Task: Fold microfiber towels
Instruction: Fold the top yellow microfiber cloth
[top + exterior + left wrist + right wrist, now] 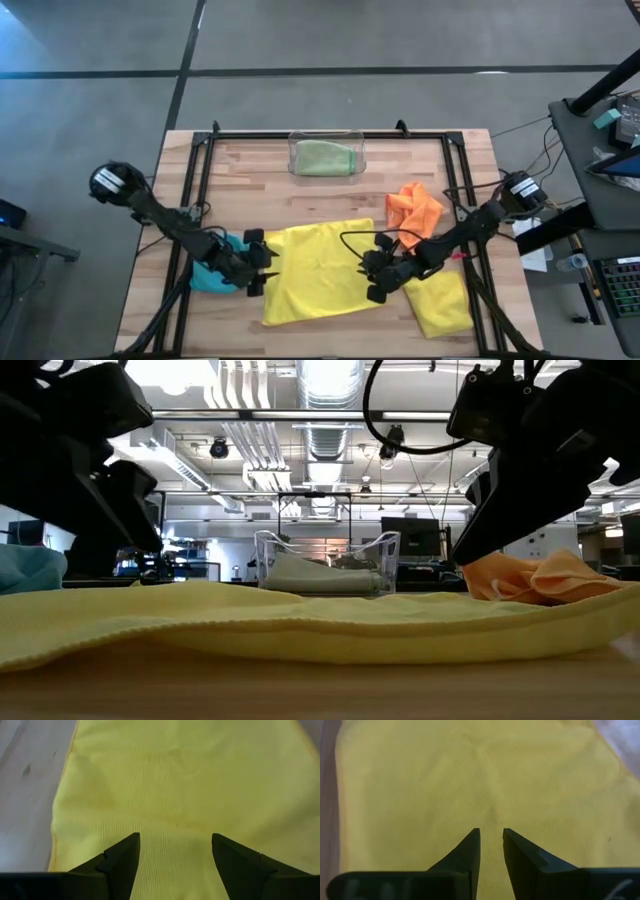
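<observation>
While flanking spread yellow towel (320, 270) for folding | left gripper (262, 262) open, empty | right gripper (378, 272) nearly closed, empty

A wooden table (250, 180) of pale butcher-block planks fills the middle of the high view, edged by a black metal frame (330, 133). A clear plastic bin (328, 154) sits at the table's upper centre; in the low view it stands mid-frame (325, 565). Grey floor surrounds the table. At the right edge stands a desk (600, 150) with a keyboard (622, 285) in the lower right corner. Ceiling ducts (325, 400) run across the top of the low view.
</observation>
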You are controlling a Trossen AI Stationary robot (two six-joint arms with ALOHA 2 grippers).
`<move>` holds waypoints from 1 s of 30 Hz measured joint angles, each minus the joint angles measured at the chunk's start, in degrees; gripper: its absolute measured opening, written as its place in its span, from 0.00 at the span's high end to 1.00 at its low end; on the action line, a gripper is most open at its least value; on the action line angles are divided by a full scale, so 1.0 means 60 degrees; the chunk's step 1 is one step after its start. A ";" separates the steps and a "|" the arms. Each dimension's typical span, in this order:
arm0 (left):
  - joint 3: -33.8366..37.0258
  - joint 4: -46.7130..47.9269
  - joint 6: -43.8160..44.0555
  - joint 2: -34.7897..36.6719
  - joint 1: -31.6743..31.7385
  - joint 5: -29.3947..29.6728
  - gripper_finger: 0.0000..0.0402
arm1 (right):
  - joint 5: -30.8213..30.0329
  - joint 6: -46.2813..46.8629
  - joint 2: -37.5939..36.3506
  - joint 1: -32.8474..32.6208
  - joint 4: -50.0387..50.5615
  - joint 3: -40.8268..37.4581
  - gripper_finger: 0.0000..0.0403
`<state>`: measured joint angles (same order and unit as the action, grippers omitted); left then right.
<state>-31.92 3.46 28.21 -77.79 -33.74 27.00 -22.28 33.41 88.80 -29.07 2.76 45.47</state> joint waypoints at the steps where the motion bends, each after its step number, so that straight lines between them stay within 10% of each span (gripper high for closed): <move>1: 0.0003 0.0000 0.0045 -0.0091 -0.0003 0.0000 0.43 | 0.0032 0.0007 0.0035 -0.0002 -0.0015 0.0000 0.81; 30: -0.0052 0.0400 0.0487 -0.1182 0.0073 -0.0161 0.43 | 0.0253 0.1779 0.0122 0.0058 0.3725 -0.0051 0.83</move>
<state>-32.23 5.86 31.14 -84.89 -33.31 26.04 -20.76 44.08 89.54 -28.72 25.11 45.17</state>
